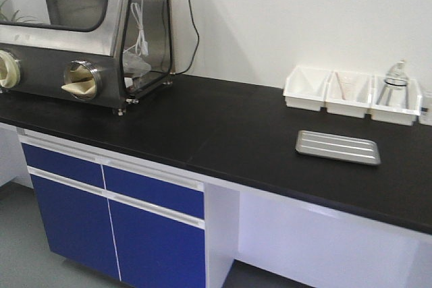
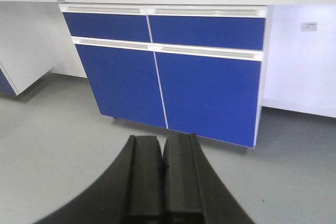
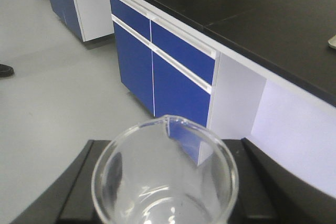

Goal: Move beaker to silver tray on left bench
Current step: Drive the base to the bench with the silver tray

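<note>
Pickup done: beaker clamped in right hand, seemingly firm, w/ tabletop ahead. Silver tray lies ahead-right of it, bare. Left hand closed, empty. Remaining: carry over, set down.

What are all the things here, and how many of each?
beaker: one, clear glass, between the right gripper's fingers
silver tray: one, grey metal, on the bench
left bench: one, black top
white bins: three, by the wall behind the tray
flask: one, clear, in one end bin
glove box: one, steel, on the bench
cabinet fronts: several, blue, under the bench
left gripper: one, black, shut, empty
right gripper: one, black, holding the beaker
</note>
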`<state>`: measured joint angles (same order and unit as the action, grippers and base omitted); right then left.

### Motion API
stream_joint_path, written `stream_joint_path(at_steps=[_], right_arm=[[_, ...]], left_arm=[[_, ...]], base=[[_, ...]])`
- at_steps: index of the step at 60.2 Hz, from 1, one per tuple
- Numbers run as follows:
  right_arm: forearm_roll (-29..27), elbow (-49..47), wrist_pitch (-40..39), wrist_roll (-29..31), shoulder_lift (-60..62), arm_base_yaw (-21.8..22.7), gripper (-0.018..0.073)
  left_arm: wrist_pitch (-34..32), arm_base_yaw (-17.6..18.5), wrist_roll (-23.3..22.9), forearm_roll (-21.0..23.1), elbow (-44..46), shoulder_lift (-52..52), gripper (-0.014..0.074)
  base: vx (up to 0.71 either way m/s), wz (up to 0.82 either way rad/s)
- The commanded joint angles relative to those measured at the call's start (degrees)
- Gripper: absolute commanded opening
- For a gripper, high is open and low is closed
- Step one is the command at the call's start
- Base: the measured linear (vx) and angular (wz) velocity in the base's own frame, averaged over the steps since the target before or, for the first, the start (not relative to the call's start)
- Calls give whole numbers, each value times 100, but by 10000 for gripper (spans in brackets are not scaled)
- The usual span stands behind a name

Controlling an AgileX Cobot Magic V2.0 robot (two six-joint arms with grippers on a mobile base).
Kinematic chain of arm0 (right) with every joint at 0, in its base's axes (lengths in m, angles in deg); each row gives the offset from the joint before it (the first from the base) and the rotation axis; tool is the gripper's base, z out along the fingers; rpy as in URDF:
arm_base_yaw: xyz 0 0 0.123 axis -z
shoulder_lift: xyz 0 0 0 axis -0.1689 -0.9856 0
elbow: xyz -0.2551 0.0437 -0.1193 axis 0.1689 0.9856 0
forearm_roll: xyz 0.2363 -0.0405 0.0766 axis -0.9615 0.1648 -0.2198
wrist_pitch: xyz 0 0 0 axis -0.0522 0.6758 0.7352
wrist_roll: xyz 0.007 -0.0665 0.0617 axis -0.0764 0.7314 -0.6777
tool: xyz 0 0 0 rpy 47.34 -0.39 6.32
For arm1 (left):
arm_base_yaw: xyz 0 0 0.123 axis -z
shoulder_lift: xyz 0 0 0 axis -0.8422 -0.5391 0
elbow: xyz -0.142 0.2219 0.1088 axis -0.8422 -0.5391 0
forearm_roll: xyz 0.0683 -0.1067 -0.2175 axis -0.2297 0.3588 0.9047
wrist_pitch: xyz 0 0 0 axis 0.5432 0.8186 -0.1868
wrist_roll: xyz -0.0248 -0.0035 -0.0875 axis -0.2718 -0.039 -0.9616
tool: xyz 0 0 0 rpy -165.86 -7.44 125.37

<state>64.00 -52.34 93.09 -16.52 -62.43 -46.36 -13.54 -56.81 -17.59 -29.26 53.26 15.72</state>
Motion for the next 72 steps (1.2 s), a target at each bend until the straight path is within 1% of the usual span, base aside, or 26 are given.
stream_joint_path(at_steps=[1,15,28,72], right_arm=[[105,-174,-445,18,-15,15,-11],[105,-174,-445,18,-15,15,-11],[105,-174,-445,18,-15,15,-11],[105,-174,-445,18,-15,15,-11]], left_arm=[[-434,33,-10,16,-114,41,1],[-434,33,-10,16,-114,41,1],[-434,33,-10,16,-114,41,1],[-434,33,-10,16,-114,41,1]], base=[[43,21],[46,9],[46,-17],[38,-46]])
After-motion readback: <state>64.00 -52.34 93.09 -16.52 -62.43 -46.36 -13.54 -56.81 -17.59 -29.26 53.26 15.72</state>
